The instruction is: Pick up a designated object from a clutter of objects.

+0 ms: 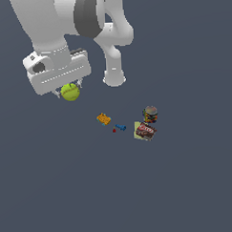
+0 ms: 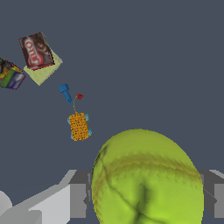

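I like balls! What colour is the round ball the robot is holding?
Yellow-green, with faint darker seam lines. The round tennis ball shows best in the wrist view.

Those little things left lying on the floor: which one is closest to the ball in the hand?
The orange block. It lies nearest the tennis ball; the blue piece, can and box lie farther off.

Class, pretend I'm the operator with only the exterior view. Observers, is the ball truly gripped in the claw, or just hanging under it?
Observer: Gripped. In the wrist view, grey fingers press the tennis ball from both sides.
Operator: Is the orange block plain orange?
Observer: No, the orange block has small light-blue bits along its sides.
Operator: Any marking on the ball?
Observer: A faint darker seam curves across it.
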Robot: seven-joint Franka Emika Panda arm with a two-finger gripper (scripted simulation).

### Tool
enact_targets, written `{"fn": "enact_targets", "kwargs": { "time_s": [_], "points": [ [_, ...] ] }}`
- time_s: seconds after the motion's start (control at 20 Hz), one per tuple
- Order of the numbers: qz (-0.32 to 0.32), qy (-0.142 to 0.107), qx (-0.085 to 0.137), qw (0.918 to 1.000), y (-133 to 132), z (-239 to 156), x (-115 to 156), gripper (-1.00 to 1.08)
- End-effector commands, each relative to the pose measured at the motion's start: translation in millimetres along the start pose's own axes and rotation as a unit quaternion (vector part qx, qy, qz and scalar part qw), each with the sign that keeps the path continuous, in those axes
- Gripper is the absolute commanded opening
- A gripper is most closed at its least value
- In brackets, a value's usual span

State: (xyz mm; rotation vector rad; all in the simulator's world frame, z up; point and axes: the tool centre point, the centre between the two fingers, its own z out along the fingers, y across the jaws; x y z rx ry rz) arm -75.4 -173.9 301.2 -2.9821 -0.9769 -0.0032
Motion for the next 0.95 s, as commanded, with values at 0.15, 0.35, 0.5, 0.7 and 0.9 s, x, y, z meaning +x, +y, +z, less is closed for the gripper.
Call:
{"fn": "enact_targets", "kwargs": {
  "time_s": [0.15,0.35,0.5,0.7,0.9],
  "points": [
    [0.0,-0.001,-0.001,1.0,23.0,-44.5,-29.2,-1.0],
    [0.0,-0.001,-0.001,1.0,35.8,-67.1,-43.5,-1.0],
    [0.0,-0.001,-0.001,1.0,42.9,-78.9,-50.8,-1.0],
    [0.0,-0.002,-0.001,1.0,48.4,-87.7,-55.8,-1.0],
    [0.0,-0.002,-0.001,1.0,50.0,-89.2,-56.2,-1.0]
  ]
}}
